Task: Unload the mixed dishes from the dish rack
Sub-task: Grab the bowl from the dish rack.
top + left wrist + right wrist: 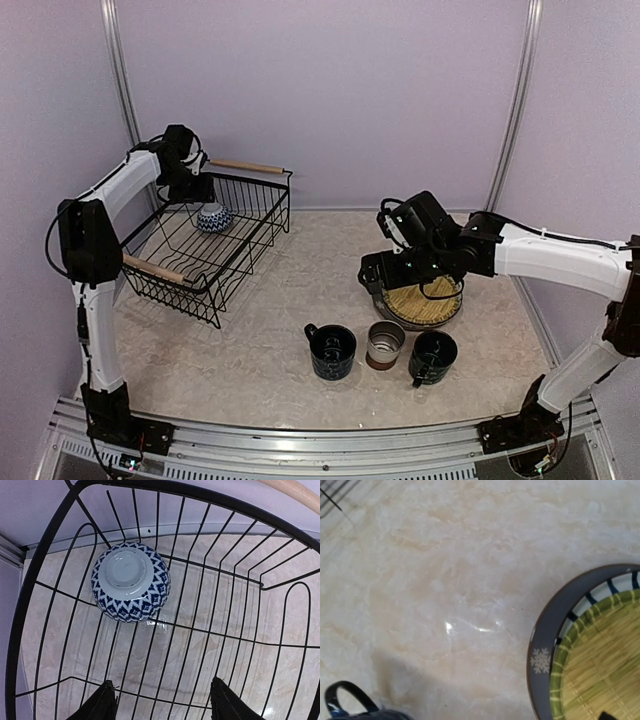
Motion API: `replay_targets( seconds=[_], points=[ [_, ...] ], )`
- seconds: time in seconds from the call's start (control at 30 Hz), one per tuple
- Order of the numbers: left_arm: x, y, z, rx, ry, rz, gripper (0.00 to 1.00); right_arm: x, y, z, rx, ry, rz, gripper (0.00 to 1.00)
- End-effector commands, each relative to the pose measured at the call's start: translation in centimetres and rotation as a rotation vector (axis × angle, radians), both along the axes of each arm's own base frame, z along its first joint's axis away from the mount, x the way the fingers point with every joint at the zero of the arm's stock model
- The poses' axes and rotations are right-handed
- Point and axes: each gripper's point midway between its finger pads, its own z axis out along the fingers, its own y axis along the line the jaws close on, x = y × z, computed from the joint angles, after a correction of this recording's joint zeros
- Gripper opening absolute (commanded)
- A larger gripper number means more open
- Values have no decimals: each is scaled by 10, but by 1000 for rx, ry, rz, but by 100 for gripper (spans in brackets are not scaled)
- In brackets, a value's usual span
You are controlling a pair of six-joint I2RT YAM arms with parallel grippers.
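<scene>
- Rack (258, 235): black wire, rectangular, with two pale wooden bar handles. It sits on the left of the table (445, 580), whose surface is glossy and marble-like.
- Bowl (131, 581): round, blue-and-white lattice pattern, plain white foot. It lies upside down on the rack's floor near a far corner.
- Plates, stacked on the right: woven straw plate (605, 670) on top, then a green plate (559, 667), a striped plate (576, 609) and a grey plate (542, 640) with a snowflake on its rim.
- In a front row: blue mug (331, 350), cup (385, 343), green mug (433, 357), all upright.
- Left arm rises, bends at the elbow and reaches over the rack. Left gripper (162, 682) points down beside the bowl, fingers apart, holding nothing.
- Right arm stretches low leftward. Right gripper (420, 280) hangs over the plates, spread wide and empty.
</scene>
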Motion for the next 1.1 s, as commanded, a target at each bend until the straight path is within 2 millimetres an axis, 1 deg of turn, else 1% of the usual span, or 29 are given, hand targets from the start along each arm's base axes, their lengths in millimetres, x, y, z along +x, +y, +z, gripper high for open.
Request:
replay_targets(
  seconds=[0.0, 0.03, 0.07, 0.1, 0.13, 0.17, 0.3, 0.4, 0.5, 0.57, 0.6, 0.73, 0.87, 1.0, 1.07],
  points=[
    [14, -5, -8, -34, -14, -34, 60, 3, -1, -14, -43, 67, -20, 100],
    [18, -7, -15, -39, -7, -40, 59, 5, 0, -14, -47, 70, -26, 100],
    [23, -8, -17, -40, -12, -40, 59, 6, 1, -14, -48, 72, -29, 100],
    [28, -7, -17, -38, -18, -34, 56, 7, 2, -12, -44, 72, -34, 100],
    [33, -6, -25, -36, -11, -27, 50, 9, 3, -12, -39, 74, -42, 100],
    [38, -7, -25, -41, -19, -26, 47, 10, 5, -11, -32, 76, -44, 100],
    [57, -5, -36, -38, -51, -33, 45, 12, 9, -7, -13, 83, -52, 100],
    [69, -2, -38, -35, -83, -39, 45, 12, 9, -9, -22, 96, -61, 100],
    [79, 0, -42, -43, -111, -31, 57, 12, 7, -10, -28, 104, -77, 100],
    [85, 1, -43, -35, -126, -22, 58, 12, 7, -11, -23, 109, -79, 100],
    [89, 3, -49, -29, -125, -17, 59, 12, 8, -11, -19, 110, -82, 100],
    [97, 4, -58, -28, -137, -21, 63, 13, 11, -13, -9, 120, -81, 100],
    [102, 8, -70, -28, -126, -14, 72, 12, 11, -14, -6, 126, -82, 100],
    [109, 16, -77, -3, -139, 12, 86, 12, 12, -14, -4, 127, -83, 100],
    [112, 20, -79, 8, -146, 33, 88, 12, 13, -15, -4, 129, -82, 100]
  ],
)
